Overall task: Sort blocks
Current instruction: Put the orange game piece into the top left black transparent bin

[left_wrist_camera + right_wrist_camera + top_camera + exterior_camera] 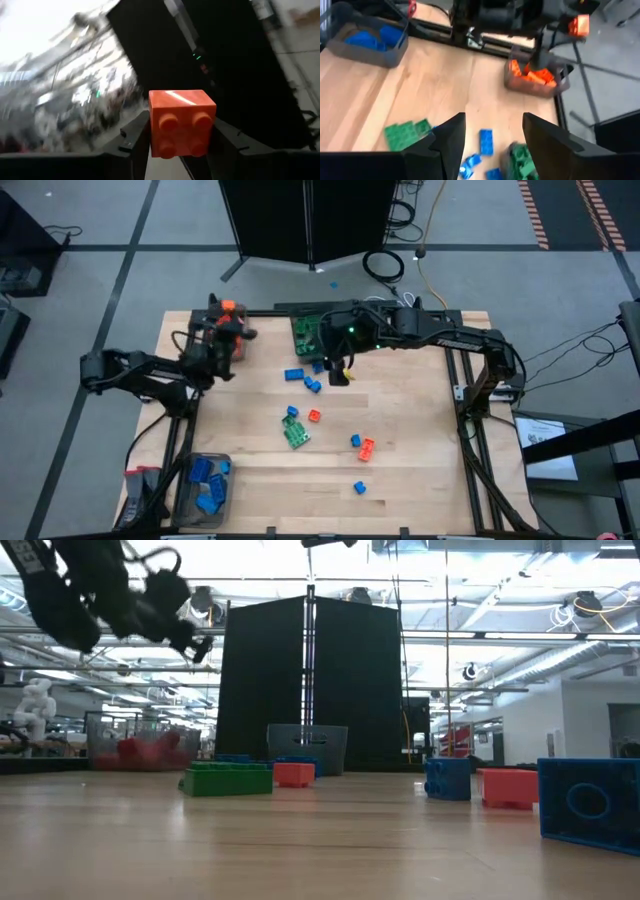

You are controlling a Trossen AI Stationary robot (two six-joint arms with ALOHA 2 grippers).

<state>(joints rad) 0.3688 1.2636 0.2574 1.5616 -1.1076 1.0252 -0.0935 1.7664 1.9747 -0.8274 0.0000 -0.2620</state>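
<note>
Left wrist view: left end effector [182,145] clamps orange block [182,122].

Right gripper [492,135] hangs open above the table [445,85] — blue blocks [486,142] below. Far off, an orange-filled bin [536,78] — and a blue-filled bin [367,40].

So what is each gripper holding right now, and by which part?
The left gripper holds an orange block by its two opposite sides, studs facing the camera. The right gripper is open and holds nothing.
</note>
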